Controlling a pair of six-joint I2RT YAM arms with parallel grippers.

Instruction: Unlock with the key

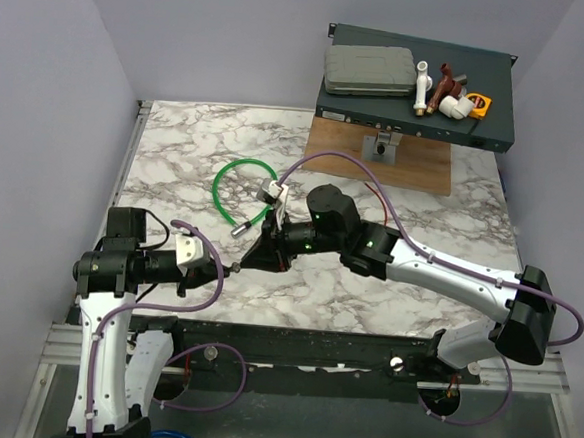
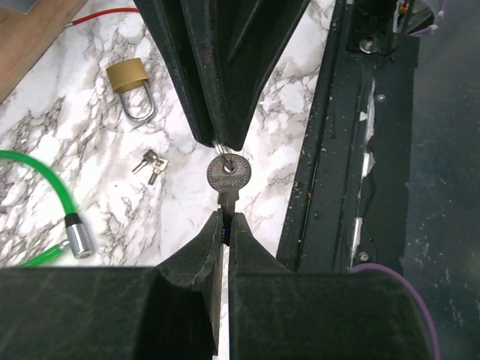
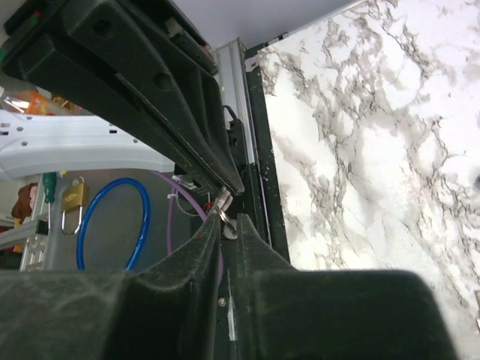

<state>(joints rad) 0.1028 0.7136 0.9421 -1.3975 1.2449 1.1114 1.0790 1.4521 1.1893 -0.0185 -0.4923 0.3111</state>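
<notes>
A: Where's the key?

B: I have the key [image 2: 229, 174] off the marble table [image 2: 180, 206], held in the air between both arms, near the front edge. The left gripper [image 2: 225, 219] is clamped on the blade, with the tips pinched tight against it.

A: And the right?

B: The right gripper [image 2: 223, 141] is opening slightly. It's letting go of the wire ring [image 2: 223, 152] that runs through the key's round head. The grippers are almost tip to tip, and the key bridges the gap between them. The blade points at my left fingers and the head at the right ones.

A: Padlock?

B: The brass padlock [image 2: 129, 76] lies flat on the marble, well apart from the key. Both legs of its shackle look seated, but I can't tell if it's latched. Two small keys [image 2: 151, 164] lie on the table between the padlock and the grippers. The green cable [image 2: 45, 171] curves past on the far side of them, and its metal end sits near my left fingers.
</notes>
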